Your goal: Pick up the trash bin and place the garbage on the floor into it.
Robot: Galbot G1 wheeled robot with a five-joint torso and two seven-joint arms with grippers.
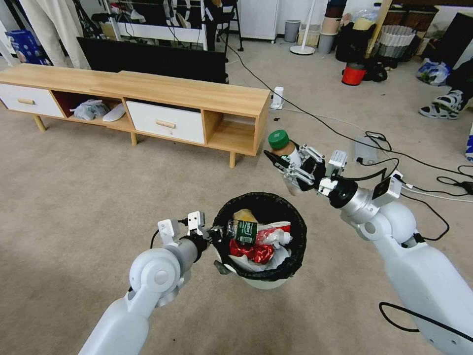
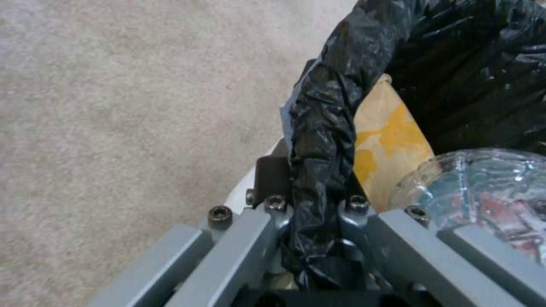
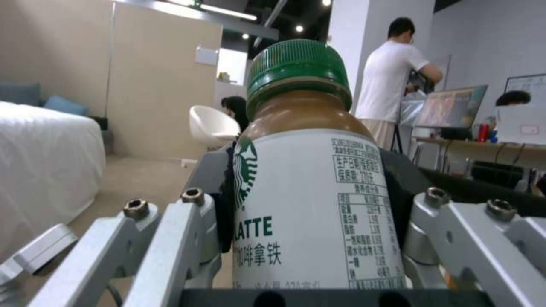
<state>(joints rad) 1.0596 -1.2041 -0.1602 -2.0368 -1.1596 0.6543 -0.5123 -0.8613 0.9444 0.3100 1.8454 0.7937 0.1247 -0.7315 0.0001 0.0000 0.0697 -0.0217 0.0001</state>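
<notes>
The trash bin [image 1: 297, 246], a white pail with a black bag over its rim, is low in the middle of the head view, above the carpet floor [image 1: 98, 187]. My left gripper [image 1: 217, 241] is shut on its near-left rim; the left wrist view shows the fingers [image 2: 273, 204] pinching the bag-covered rim [image 2: 318, 140]. Garbage lies inside: a green-labelled bottle [image 1: 244, 230], a crumpled red wrapper [image 1: 251, 252], a cardboard piece [image 2: 387, 140]. My right gripper [image 1: 288, 170] hangs just beyond the bin's far right rim, shut on a green-capped latte bottle [image 1: 282, 144] [image 3: 307, 192] that points up.
A long wooden TV cabinet [image 1: 187, 93] stands behind the bin. Black and white cables [image 1: 394, 162] trail over the carpet on the right. A red bucket [image 1: 353, 75] and clutter sit at the back right. Open carpet lies to the left.
</notes>
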